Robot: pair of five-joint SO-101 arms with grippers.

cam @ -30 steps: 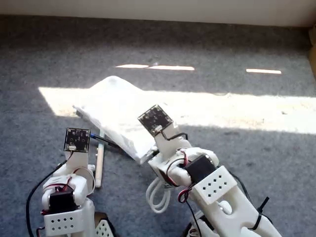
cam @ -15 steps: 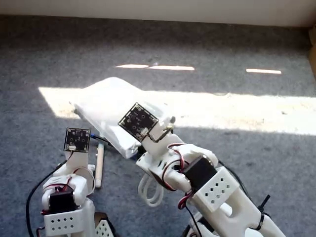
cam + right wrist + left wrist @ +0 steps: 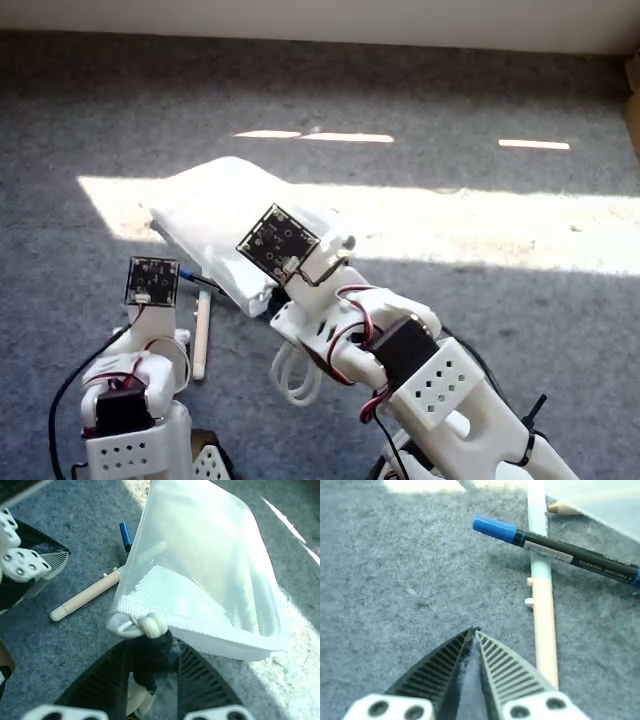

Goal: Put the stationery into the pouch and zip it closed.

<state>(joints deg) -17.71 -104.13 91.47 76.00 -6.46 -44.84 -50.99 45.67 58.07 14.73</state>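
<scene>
Change: over the last second the right gripper [image 3: 152, 650] has swung left, and the near corner of the pouch [image 3: 225, 215] has gone left with it. The left arm has barely shifted.
Meaning: my reading is that the pouch is being dragged towards the loose stationery. Loading and zipping are both still to do.
Right arm: stretched forward and low, wrist over the pouch's near corner.
Right jaws: narrow, with the pouch's corner and its white pull in the gap. It looks like a grip on that corner.
Left arm: folded close to its base, gripper pointing down at the grey carpet [image 3: 480, 330].
Left jaws: the left gripper [image 3: 475, 632] is closed tip to tip on nothing, just beside the cream pen [image 3: 542, 615].
Pouch: translucent, lying in the sun patch, far and right of the left arm.
Stationery: the blue-capped marker [image 3: 555, 550] lies across the cream pen. A pencil tip [image 3: 562, 507] pokes out at the pouch's edge. All are on the carpet, left of the pouch's near corner.
</scene>
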